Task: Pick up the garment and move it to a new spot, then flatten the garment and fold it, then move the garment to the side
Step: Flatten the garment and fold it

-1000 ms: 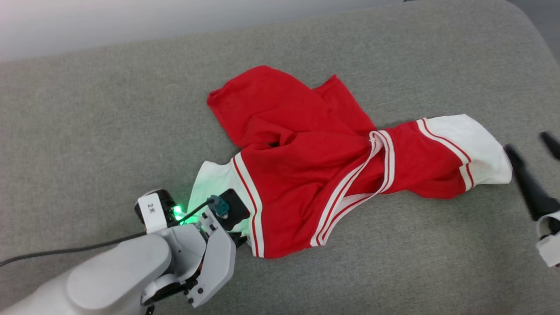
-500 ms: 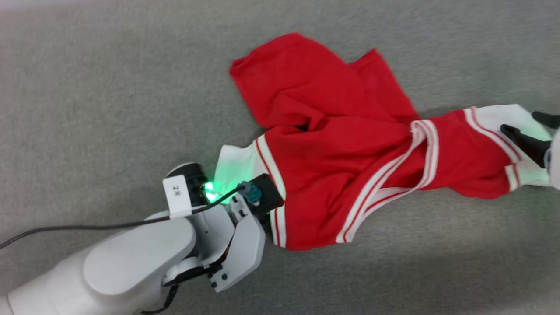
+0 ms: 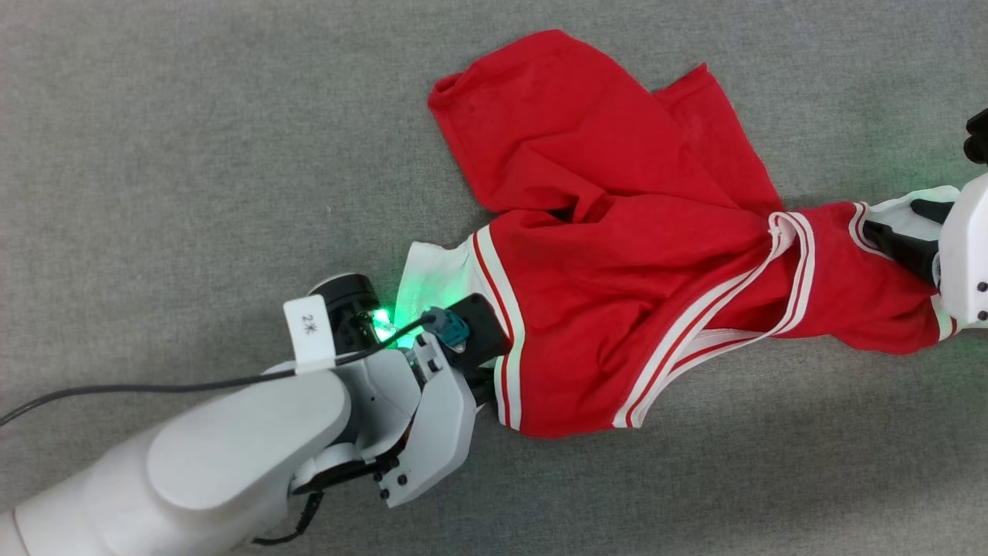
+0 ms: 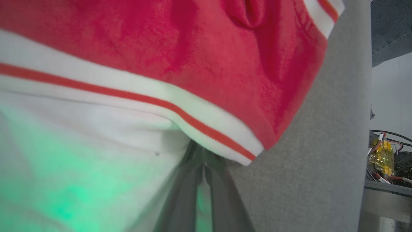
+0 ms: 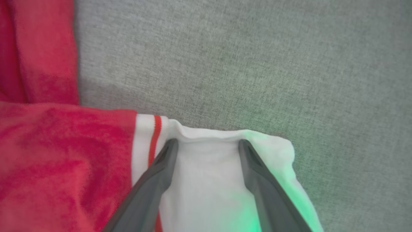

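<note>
Garment: the red jersey [image 3: 617, 309] lies crumpled on a grey fabric surface [image 3: 193, 193], stretched between the two grippers. It has a white panel at each end, and white double-stripe trim is twisted across its middle.
Garment's position: the red upper folds spread towards the top of the head view, and the lower hem points down.
Left gripper [image 4: 203, 167]: the fingers are pressed together with no gap at the tips. They close on the white end panel just under the striped hem, and the cloth drapes over them.
Right gripper [image 5: 207, 145]: the fingers [image 5: 161, 170] are spread wide and lie on the far white panel, with the tips at its edge. Nothing is pinched between them.
Hidden: in the head view the left arm's wrist housing covers its fingertips. The right gripper [image 3: 915, 228] is cut by the picture's edge, with dark fingers resting on the white cloth.
Hard to make out: green light from each wrist tints the white panels, and the jersey's print is not readable.
Around: a black cable [image 3: 154, 386] runs along the left forearm past a white tag [image 3: 309, 332]. Yellow connectors and wires [image 4: 383, 158] sit beyond the surface's edge in the left wrist view.
</note>
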